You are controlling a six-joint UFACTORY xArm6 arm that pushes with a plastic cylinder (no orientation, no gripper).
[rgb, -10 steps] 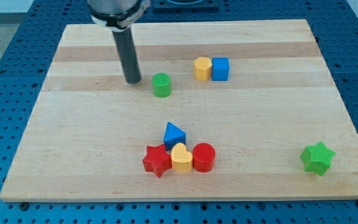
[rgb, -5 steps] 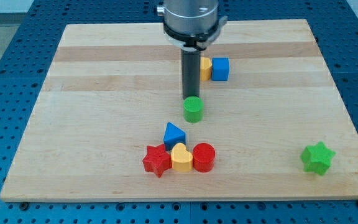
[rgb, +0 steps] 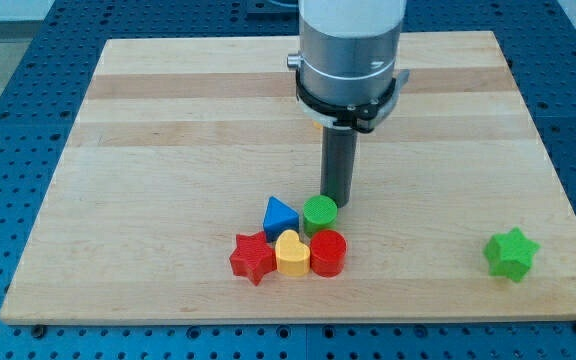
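Note:
My tip (rgb: 339,203) stands at the upper right edge of the green cylinder (rgb: 319,214) and touches it. That cylinder sits between the blue triangle (rgb: 280,216) on its left and the red cylinder (rgb: 328,252) just below it. The yellow heart (rgb: 291,253) and the red star (rgb: 253,257) complete the cluster along the lower row. The arm's wide body hides the yellow and blue blocks higher on the board.
A green star (rgb: 511,253) lies alone near the board's lower right corner. The wooden board (rgb: 148,190) rests on a blue perforated table (rgb: 8,140).
The tip has swept from the upper left toward the view's bottom right, pushing the green cylinder down into the cluster beside the blue triangle and above the red cylinder.

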